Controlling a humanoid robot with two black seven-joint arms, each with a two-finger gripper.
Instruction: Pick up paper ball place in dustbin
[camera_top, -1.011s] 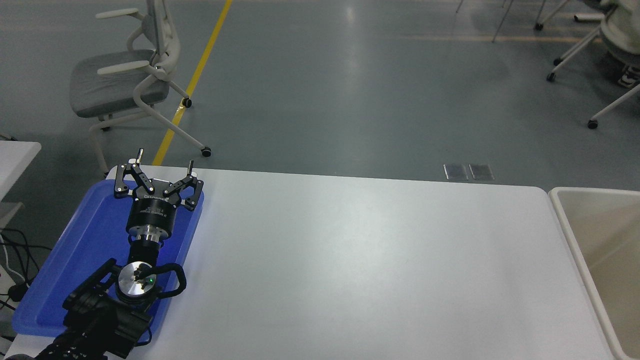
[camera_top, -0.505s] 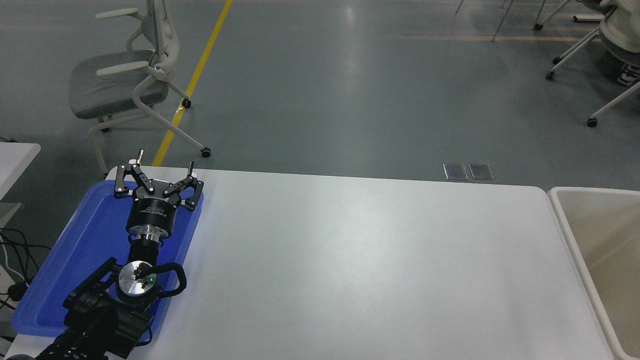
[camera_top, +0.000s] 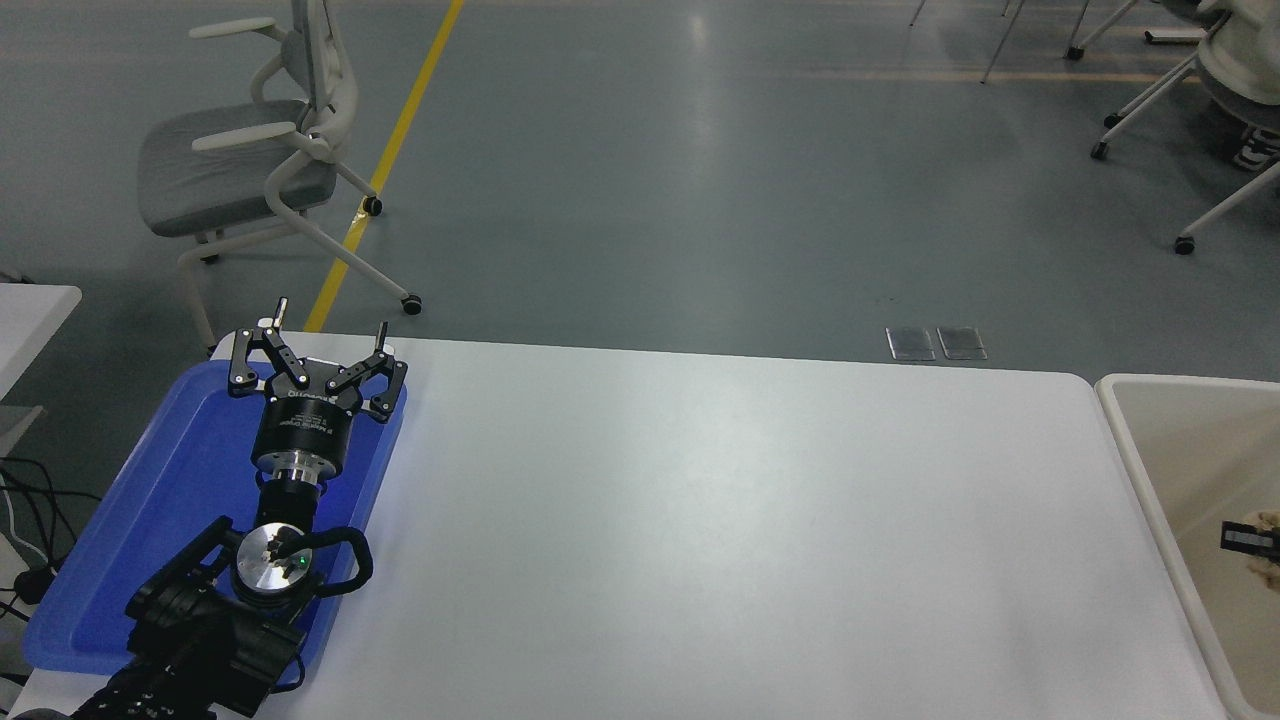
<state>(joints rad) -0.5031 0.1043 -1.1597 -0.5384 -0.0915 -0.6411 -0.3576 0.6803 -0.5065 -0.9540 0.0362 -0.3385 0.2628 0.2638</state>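
Observation:
The dustbin, cream inside with a rounded white rim, stands at the table's right end. Over its inside, at the picture's right edge, a small part of my right gripper pokes in. Tan crumpled paper, the paper ball, shows just above and below the black finger, and the gripper is shut on it. Most of the ball and the right arm are cut off by the frame. My left gripper is parked open over the far end of the blue tray.
The white table spans the middle of the view. A grey office chair stands on the floor beyond the far left corner. More chair legs show at the top right. Cables lie at the left edge.
My right gripper with the paper ball has come into view at the right edge over the dustbin. The left arm has not moved.

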